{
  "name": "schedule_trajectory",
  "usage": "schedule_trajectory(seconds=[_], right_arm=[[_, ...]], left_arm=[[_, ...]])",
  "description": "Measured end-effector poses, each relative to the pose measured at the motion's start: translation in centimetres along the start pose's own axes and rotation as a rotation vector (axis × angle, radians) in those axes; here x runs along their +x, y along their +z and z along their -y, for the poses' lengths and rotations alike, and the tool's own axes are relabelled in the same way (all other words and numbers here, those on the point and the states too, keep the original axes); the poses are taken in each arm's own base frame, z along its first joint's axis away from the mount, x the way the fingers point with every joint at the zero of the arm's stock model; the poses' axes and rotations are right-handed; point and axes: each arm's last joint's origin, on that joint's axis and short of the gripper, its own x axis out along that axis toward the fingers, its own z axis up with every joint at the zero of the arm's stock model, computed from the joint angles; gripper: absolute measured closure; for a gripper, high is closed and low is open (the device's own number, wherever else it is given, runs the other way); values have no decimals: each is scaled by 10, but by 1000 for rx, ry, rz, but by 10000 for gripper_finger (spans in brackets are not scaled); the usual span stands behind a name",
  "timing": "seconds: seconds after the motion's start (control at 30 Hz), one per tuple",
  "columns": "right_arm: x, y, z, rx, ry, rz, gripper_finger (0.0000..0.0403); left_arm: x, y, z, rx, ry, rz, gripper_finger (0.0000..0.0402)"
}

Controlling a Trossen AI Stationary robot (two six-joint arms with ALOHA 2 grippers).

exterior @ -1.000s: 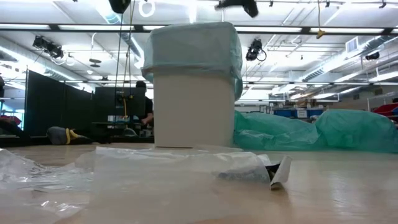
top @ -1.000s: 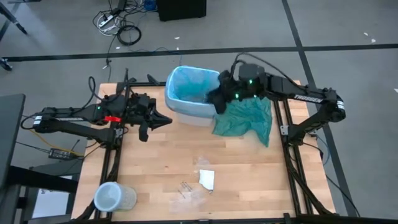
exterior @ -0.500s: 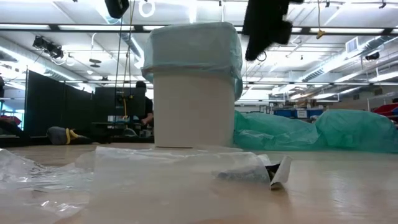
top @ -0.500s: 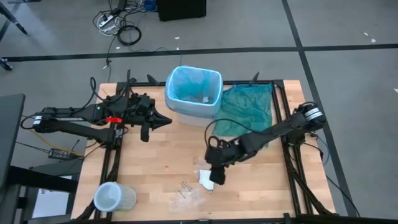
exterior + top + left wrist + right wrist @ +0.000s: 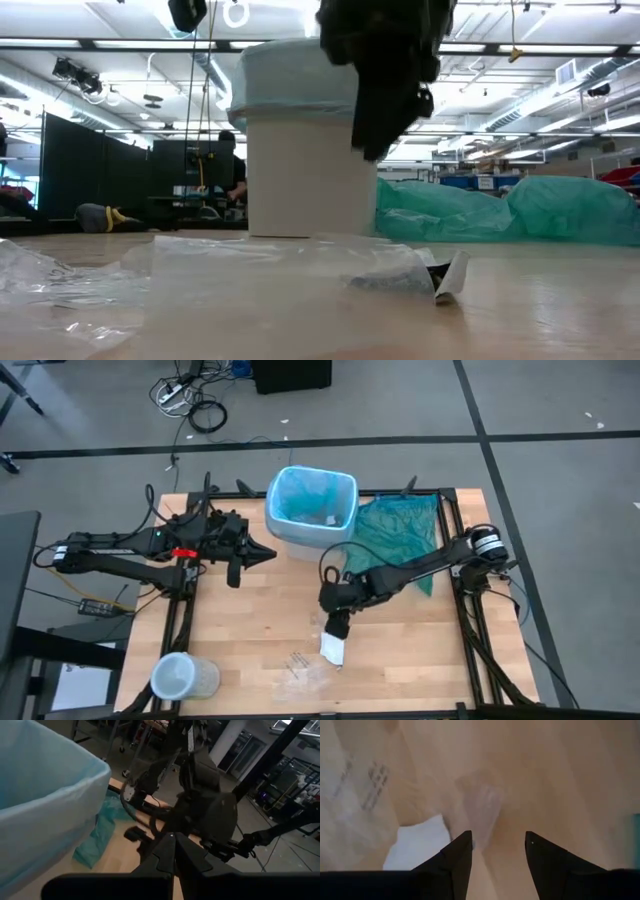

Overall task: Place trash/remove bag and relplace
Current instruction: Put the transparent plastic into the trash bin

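1. A white bin [image 5: 305, 538] stands at the table's [image 5: 240, 630] far edge, lined with the light blue bag [image 5: 312, 500]; a few small pale scraps lie on the liner's bottom.
2. A clear plastic cup [image 5: 183, 678] stands upright at the near left corner; what it holds cannot be made out.
3. A teal-green plastic bag [image 5: 395, 535] lies crumpled just beside the bin.
4. The trash [image 5: 332, 648], a white paper piece with clear plastic bits around it, lies near the table's front edge.
5. The right hand [image 5: 338, 628] hovers just above that paper, fingers [image 5: 457, 857] parted and empty.
6. The left hand [image 5: 262, 553] waits left of the bin, pinched together and empty.
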Motion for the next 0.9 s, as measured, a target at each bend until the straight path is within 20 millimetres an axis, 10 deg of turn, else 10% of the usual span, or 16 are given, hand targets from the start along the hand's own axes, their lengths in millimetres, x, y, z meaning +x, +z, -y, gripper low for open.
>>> schedule_trajectory(seconds=[0.63, 0.9], right_arm=[[74, -25, -8, 55, -3, -96, 213], [67, -29, 0, 99, -89, -158, 390]], left_arm=[[0, -8, -4, 42, 43, -84, 381], [0, -8, -5, 56, 68, -71, 381]])
